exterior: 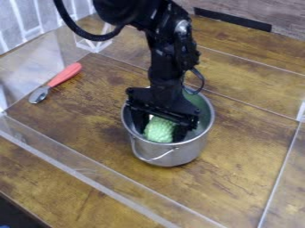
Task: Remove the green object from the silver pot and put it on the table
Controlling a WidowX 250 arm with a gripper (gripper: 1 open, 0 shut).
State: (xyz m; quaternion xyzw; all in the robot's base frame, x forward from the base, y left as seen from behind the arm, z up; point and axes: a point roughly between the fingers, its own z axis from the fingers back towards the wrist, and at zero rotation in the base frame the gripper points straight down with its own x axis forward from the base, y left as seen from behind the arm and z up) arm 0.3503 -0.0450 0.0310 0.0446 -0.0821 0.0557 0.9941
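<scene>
The silver pot (179, 150) stands on the dark wooden table (251, 169) near the middle of the view. Inside it lies the green object (162, 130), a bumpy light green lump. My gripper (163, 126) has come down into the pot, pointing almost straight down. Its black fingers (139, 118) stand open on either side of the green object, with the lump between them. Whether the fingers touch it I cannot tell. The arm hides the back of the pot.
A tool with a red handle (57, 80) lies on the table at the left. Clear plastic walls (71, 169) run along the front and left. A clear stand (91, 36) sits at the back left.
</scene>
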